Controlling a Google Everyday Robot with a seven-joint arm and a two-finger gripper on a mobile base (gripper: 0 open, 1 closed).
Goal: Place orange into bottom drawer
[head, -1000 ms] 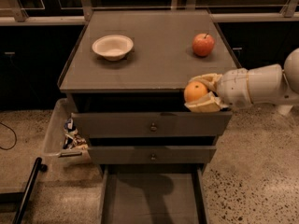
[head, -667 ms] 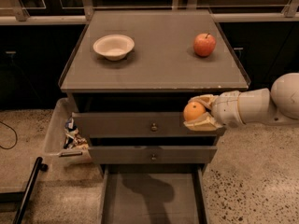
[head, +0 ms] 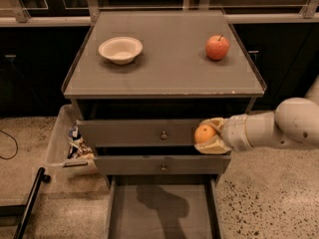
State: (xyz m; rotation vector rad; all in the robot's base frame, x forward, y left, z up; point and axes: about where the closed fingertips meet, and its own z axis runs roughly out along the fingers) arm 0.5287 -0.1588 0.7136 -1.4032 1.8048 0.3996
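Note:
The orange (head: 204, 133) is a small round orange-yellow fruit held between the fingers of my gripper (head: 208, 136). The gripper reaches in from the right on a white arm and hangs in front of the upper drawer fronts, above the right side of the bottom drawer. The bottom drawer (head: 162, 210) is pulled out at the bottom of the grey cabinet, and its flat grey floor carries only the shadow of my arm.
On the cabinet top (head: 169, 63) stand a white bowl (head: 120, 49) at the left and a red apple (head: 217, 47) at the right. Two upper drawers with brass knobs (head: 163, 135) are closed. A clear bin (head: 67, 146) with packets sits left of the cabinet. A black pole (head: 30, 203) lies on the floor.
My gripper with the orange has moved down and slightly left, from the cabinet top's front edge to the level of the upper drawer fronts.

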